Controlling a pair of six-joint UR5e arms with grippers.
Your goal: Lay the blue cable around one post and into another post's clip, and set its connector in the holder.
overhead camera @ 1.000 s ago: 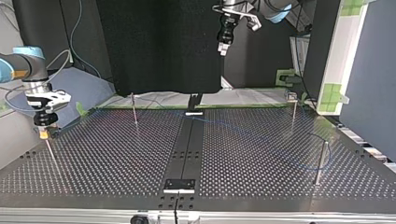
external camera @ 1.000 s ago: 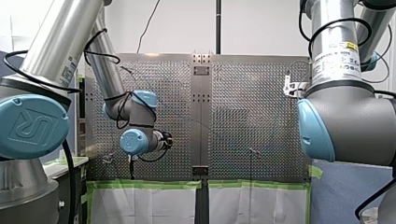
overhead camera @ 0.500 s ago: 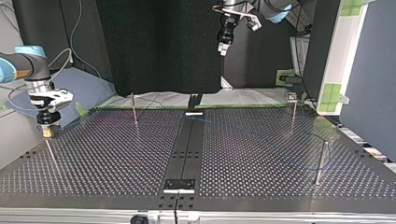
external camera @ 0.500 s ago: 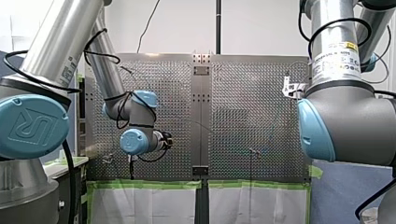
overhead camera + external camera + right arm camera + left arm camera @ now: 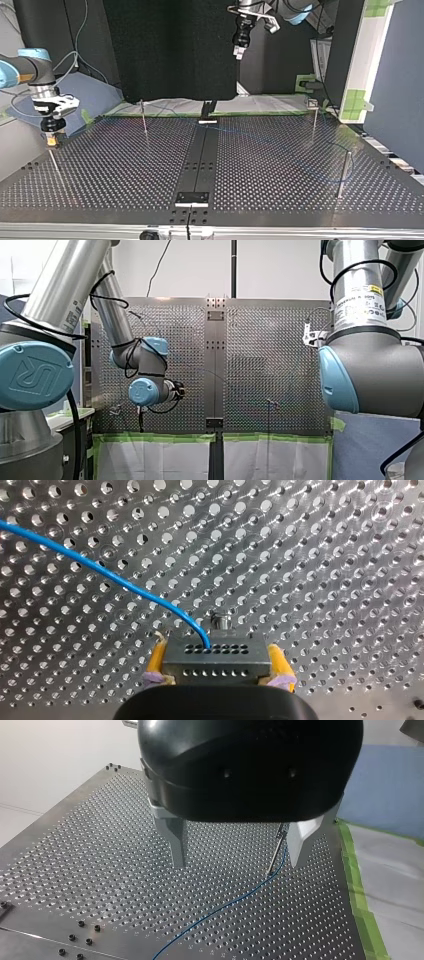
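My right gripper (image 5: 216,666) clenched the rigid connector (image 5: 215,652) (the sensible handle); the blue cable (image 5: 100,569) looked limp; my left gripper (image 5: 237,864) gaped, empty.

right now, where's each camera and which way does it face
Front view: behind the arms, facing over the perforated table; my left arm and my right arm show.
Top view: across the table, facing the arms; my right gripper at its left.
Left wrist view: above the table, looking down; my left gripper open.
Right wrist view: close over the table; my right gripper holds the connector.
Both wrist views show the blue cable.
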